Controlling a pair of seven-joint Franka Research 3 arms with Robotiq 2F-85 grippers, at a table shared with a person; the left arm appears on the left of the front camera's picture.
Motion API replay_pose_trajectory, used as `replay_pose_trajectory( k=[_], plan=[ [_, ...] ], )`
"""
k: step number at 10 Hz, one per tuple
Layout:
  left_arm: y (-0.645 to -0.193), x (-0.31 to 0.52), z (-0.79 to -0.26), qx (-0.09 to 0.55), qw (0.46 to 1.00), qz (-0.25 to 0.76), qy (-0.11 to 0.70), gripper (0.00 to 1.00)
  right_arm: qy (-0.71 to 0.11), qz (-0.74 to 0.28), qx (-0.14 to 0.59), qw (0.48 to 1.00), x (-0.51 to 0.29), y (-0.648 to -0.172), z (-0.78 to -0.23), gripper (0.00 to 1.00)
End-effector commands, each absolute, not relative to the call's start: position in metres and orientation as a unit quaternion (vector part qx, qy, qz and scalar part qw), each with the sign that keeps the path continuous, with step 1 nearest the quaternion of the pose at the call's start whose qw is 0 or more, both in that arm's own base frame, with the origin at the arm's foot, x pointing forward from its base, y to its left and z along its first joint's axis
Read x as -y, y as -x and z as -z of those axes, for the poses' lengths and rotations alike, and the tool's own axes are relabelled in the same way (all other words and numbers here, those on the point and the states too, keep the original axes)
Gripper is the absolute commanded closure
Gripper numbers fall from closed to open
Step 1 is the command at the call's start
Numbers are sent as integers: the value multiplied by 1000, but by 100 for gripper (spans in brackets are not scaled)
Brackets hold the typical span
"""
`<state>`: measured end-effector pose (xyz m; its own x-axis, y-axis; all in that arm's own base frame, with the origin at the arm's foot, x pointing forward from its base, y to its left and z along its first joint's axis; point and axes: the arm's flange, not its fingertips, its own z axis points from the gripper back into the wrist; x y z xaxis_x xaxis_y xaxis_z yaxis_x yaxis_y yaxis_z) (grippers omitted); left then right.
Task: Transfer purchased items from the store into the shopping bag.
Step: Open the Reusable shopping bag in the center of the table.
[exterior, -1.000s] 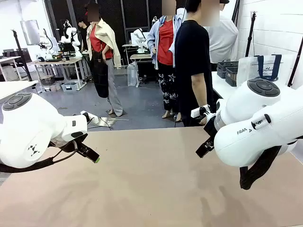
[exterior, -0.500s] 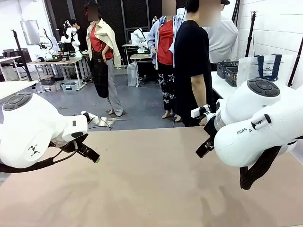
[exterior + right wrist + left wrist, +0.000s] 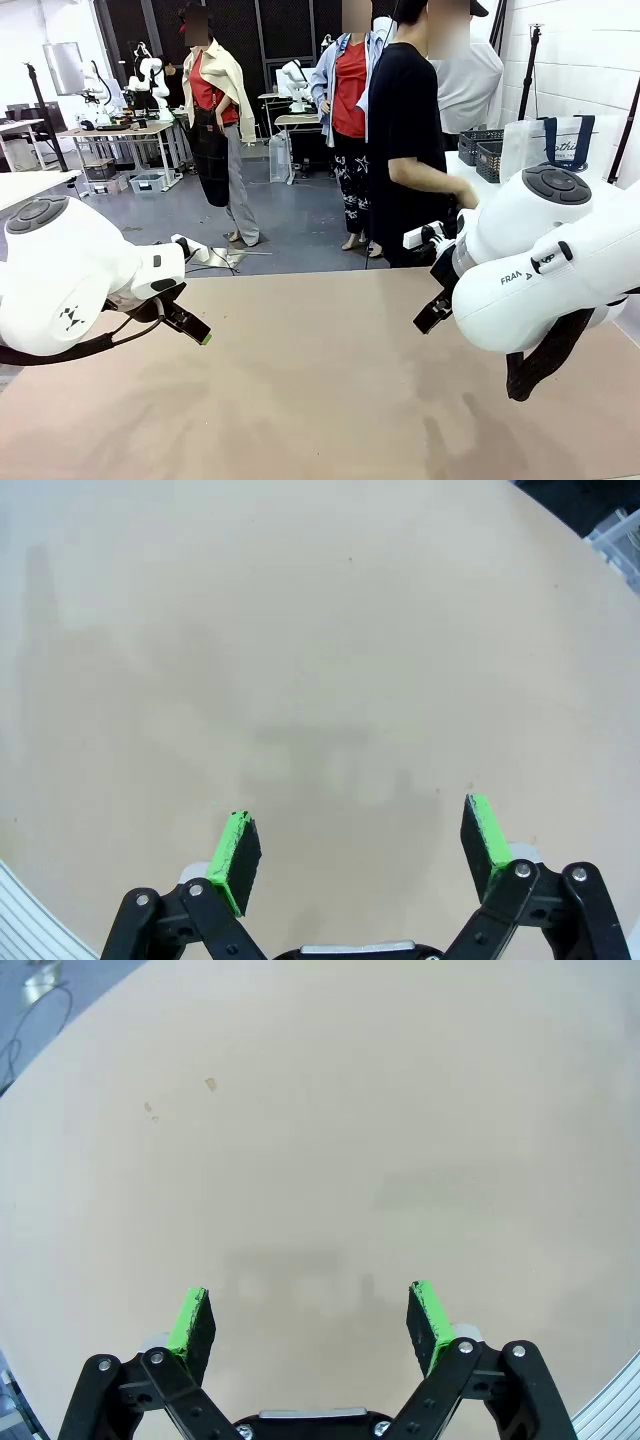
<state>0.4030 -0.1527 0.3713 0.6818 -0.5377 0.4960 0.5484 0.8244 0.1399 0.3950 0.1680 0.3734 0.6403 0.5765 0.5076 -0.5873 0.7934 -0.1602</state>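
The shopping bag [image 3: 553,148], whitish and see-through with navy handles, stands on a white side table at the far right. Next to it sits the store [image 3: 486,157], a dark mesh basket, with a second one behind it. The purchased items are out of view. My left gripper [image 3: 193,328] hovers open over the left side of the brown table [image 3: 320,390]. In the left wrist view the left gripper [image 3: 310,1305] has only bare tabletop between its green pads. My right gripper [image 3: 431,314] hangs open over the table's right side. The right wrist view shows the right gripper [image 3: 358,830] holding nothing.
A person in black [image 3: 405,140] stands at the table's far edge, with a forearm [image 3: 440,188] stretched toward the side table. Other people stand farther back on the grey floor. Two small specks [image 3: 210,1084] mark the tabletop.
The person in black has bent an arm and reached right toward the side table. Both arms and grippers are as they were.
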Motion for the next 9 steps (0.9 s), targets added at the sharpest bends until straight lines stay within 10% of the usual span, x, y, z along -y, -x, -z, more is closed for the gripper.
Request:
replay_pose_trajectory(
  k=[1, 9],
  plan=[
    [-403, 151, -371, 267, 917, 295, 10, 0, -10, -321, 277, 906, -168, -395, -373, 0],
    [-403, 151, -371, 267, 917, 295, 10, 0, -10, -321, 277, 906, -168, -395, -373, 0]
  ],
)
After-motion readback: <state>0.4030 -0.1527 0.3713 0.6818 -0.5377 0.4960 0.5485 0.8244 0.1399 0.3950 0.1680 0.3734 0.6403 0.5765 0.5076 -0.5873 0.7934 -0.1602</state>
